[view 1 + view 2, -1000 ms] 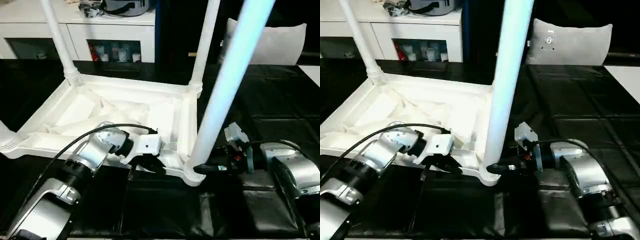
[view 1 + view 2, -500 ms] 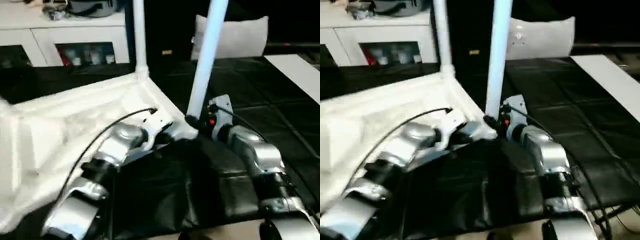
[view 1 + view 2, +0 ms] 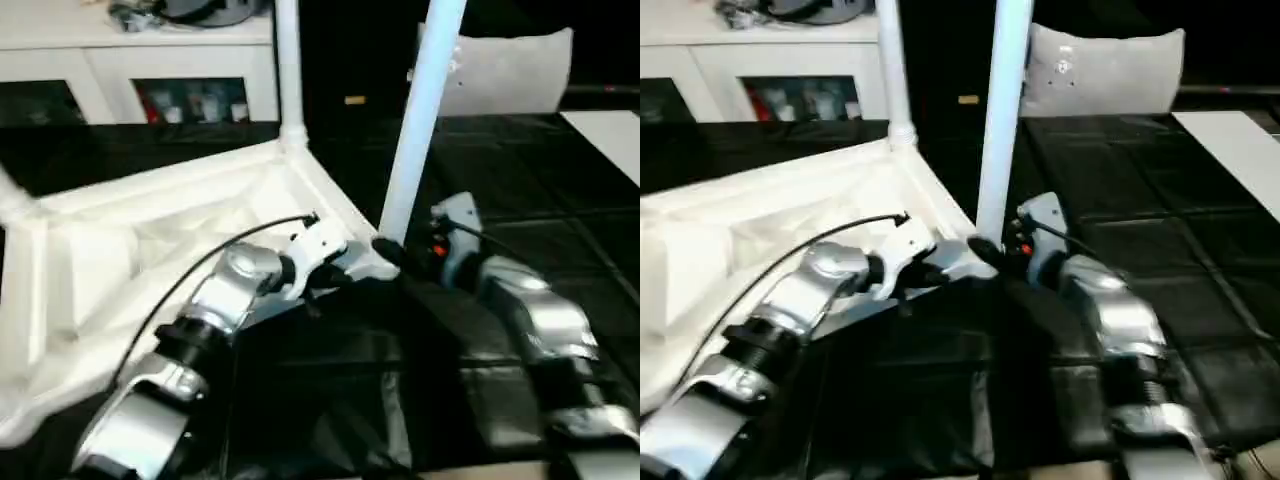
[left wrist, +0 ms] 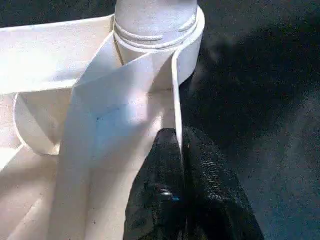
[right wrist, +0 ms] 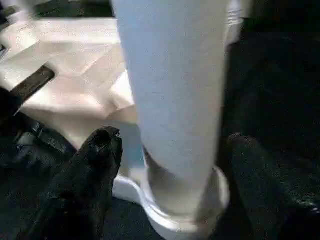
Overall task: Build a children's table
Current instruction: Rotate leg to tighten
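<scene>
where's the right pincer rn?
In the head view, right of centre: the right pincer straddles the base of the near leg at the tabletop's corner socket.

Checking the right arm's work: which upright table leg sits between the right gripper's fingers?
The near-corner leg, its base straddled by the right gripper; the other leg stands farther back.
</scene>
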